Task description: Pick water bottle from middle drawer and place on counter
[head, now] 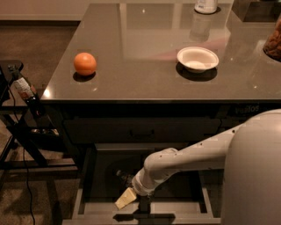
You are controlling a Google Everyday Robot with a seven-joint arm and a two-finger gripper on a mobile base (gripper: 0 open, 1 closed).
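Observation:
The middle drawer [79, 203] is pulled open below the counter [145, 70], showing a dark floor and grey walls. My white arm reaches down into it from the right. My gripper [126, 198] is low over the drawer floor near the front rim, its pale tip pointing down and left. A small glinting shape [121, 175] just behind the wrist may be the water bottle. It is mostly hidden by the arm and I cannot tell if it is held.
On the counter are an orange [84, 63] at the left, a white bowl [197, 58] at the right, a white container [205, 5] at the back and a jar [274, 41] at the right edge. A black metal stand [19, 132] with a labelled dark bottle [24, 88] is at the left.

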